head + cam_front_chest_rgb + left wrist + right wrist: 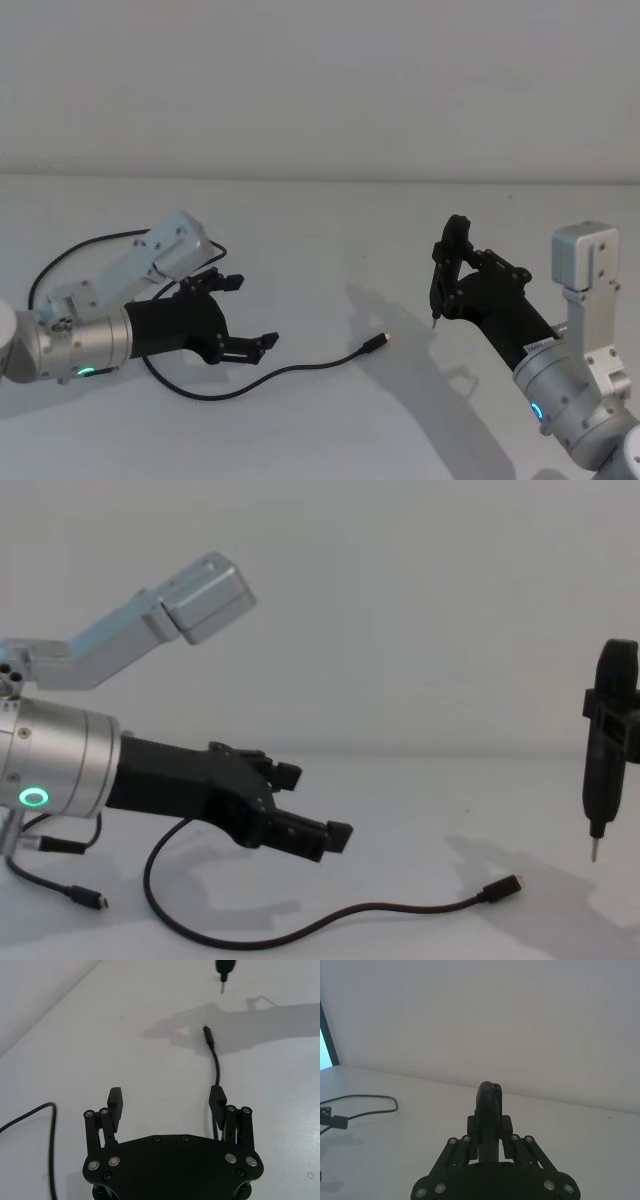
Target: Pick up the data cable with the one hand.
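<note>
Left gripper point(250, 312) hung with fingers spread wide just above the data cable point(300, 366), which lay slack on the table point(330, 220), possibly brushing one finger, nothing grasped yet, while the right gripper point(452, 280) clasped a pen-like tool point(456, 235) well apart.

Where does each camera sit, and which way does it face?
Head view: high, looking down on the table; shows the open left gripper and the right gripper shut on a pen-like tool.
Left wrist view: on the left arm, looking past its gripper at the data cable.
Right wrist view: on the right arm, looking past its gripper and tool toward a wall.
Chest view: lower, looking across the table; left gripper shows side-on.
Shared: head and chest views both show the cable's plug between left gripper and tool.
</note>
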